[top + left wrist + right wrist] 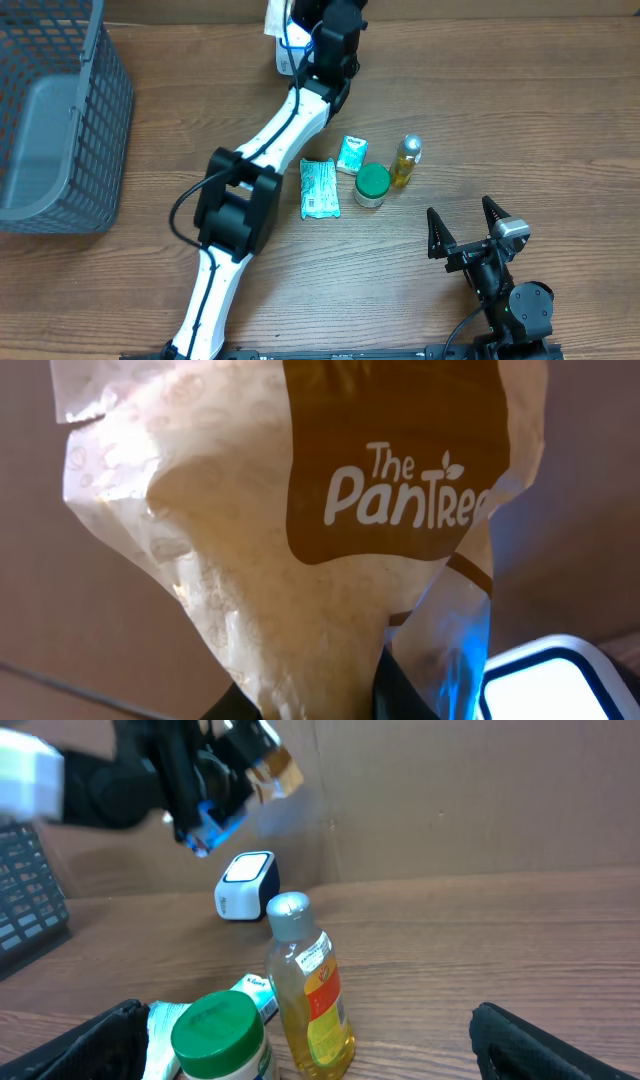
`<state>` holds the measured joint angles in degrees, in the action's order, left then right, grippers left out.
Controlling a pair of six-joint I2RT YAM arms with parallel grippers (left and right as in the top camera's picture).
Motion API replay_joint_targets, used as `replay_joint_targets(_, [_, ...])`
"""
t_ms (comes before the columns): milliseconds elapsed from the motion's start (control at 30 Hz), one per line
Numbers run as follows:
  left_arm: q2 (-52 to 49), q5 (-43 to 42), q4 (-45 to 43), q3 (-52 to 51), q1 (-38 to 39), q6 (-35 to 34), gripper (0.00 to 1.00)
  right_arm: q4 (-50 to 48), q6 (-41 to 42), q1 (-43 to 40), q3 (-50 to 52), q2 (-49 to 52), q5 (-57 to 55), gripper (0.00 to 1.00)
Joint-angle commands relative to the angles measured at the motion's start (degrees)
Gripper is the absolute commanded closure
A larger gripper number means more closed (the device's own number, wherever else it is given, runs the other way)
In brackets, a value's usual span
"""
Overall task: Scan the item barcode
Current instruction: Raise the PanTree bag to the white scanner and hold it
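Okay, left gripper (315, 700) was clamped on the gathered neck of the pouch (300, 550), jaws nearly together with film bunched between them. The pouch was held in the air over the tabletop's far edge, just above the scanner (245, 885), apparently not touching it. Probably light, soft and crinkly. The thin film looked slippery and the contents loose, so it would likely sag and swing. The pinched neck seemed the sane hold; the coded face would need to be flat. Looks: whitish clear film with a faint pattern, brown panel, white "The PanTree" lettering. No barcode visible. Right gripper (463, 215) sat wide open and empty near the tabletop's near right corner.
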<state>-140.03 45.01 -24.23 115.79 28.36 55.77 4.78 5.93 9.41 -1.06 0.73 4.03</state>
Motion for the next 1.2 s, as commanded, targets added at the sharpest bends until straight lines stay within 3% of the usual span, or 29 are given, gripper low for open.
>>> replay_joint_targets(0, [-2.47, -2.12, -3.26, 0.59, -0.61, 6.16, 0.96, -0.17, -0.15, -0.17, 0.61, -0.57, -0.52, 0.00])
replay_joint_targets(433, [-3.13, -7.96, 1.18, 0.59, -2.05, 1.99, 0.96, -0.17, -0.15, -0.17, 0.59, -0.57, -0.52, 0.00])
replay_joint_targets(633, [-2.73, -2.34, -8.26, 0.61, -1.97, -3.13, 0.96, -0.20, -0.15, -0.17, 0.59, -0.57, -0.52, 0.00])
replay_joint_targets(933, [2.08, 16.15, -8.20, 0.63, 0.26, -4.28, 0.96, -0.20, -0.15, -0.17, 0.59, -0.57, -0.52, 0.00])
replay_joint_targets(1067, [4.09, 18.64, 2.56, 0.63, 1.29, -6.80, 0.96, -0.17, -0.15, -0.17, 0.59, -0.57, -0.52, 0.00])
replay_joint_targets(1167, [6.12, 16.68, 20.44, 0.63, 1.99, -19.08, 0.95, -0.17, -0.15, -0.17, 0.59, -0.57, -0.52, 0.00])
